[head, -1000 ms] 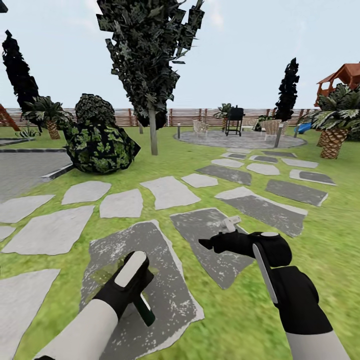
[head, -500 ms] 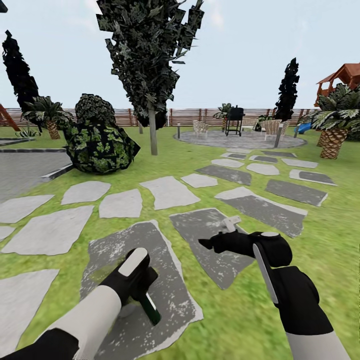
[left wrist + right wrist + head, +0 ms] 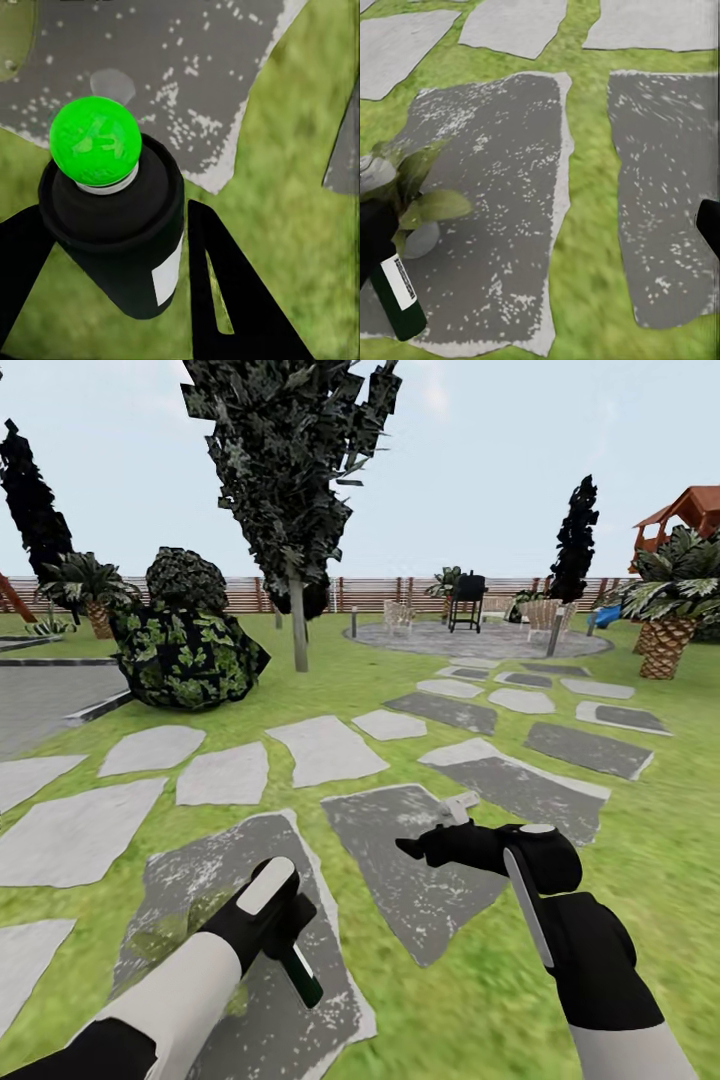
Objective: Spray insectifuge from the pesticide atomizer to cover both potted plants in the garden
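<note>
The spray bottle [image 3: 298, 972] sits clamped in the left gripper [image 3: 275, 940] above a stone slab [image 3: 200, 880]; right gripper's [image 3: 412, 848] finger spread can't be told.

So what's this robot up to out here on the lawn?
It's treating garden plants. Its left gripper is closed around a small dark green spray bottle, held over a potted plant that sits on a grey stone slab. The right gripper hangs beside it over the slabs, holding nothing.
</note>
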Controlling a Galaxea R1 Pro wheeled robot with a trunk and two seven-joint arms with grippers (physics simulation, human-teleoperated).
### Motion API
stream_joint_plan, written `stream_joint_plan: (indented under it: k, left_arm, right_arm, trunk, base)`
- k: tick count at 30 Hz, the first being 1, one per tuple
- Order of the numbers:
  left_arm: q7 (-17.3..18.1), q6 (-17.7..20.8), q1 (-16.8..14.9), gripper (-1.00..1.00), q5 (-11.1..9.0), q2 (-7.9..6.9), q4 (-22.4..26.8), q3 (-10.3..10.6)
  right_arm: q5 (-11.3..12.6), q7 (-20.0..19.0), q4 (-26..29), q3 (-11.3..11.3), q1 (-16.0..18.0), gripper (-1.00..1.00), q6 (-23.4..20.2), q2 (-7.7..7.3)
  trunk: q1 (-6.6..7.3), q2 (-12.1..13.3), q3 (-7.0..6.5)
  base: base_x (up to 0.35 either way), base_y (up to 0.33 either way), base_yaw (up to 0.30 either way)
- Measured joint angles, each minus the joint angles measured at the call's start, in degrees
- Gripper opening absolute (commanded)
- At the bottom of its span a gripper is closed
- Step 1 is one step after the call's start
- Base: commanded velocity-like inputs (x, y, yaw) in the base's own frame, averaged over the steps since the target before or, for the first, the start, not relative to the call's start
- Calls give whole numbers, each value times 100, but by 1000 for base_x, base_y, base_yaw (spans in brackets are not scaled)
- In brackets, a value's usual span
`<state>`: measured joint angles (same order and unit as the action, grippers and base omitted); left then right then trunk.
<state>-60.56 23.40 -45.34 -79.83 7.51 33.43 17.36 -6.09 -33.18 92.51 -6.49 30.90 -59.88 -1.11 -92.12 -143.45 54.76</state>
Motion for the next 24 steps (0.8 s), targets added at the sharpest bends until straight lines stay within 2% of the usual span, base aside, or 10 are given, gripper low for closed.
stream_joint_plan:
  k: [4,8,11,16,24]
  left_arm:
    - [56,-4,12,-100,3,-9,2,1]
    - [62,-29,14,-100,5,-6,2,1]
    - [63,-48,20,-100,5,-1,3,1]
    - [64,-80,25,-100,5,-2,3,-8]
    - [62,-215,118,-100,-13,-44,-54,-40]
  right_arm:
    - [-12,0,-107,-74,7,100,1,20]
    - [11,0,-479,-557,26,100,2,22]
    - [24,0,-657,-696,44,100,1,21]
    - [37,-1,-726,-746,52,100,1,19]
    - [42,-9,-761,-732,60,100,3,18]
  trunk:
    - [0,0,0]
    - [0,0,0]
    - [1,0,0]
    - [-1,0,0]
    - [-3,0,0]
  base:
    - [278,-197,227]
    - [313,-94,279]
    - [325,-107,289]
    - [228,-119,291]
    - [23,-14,292]
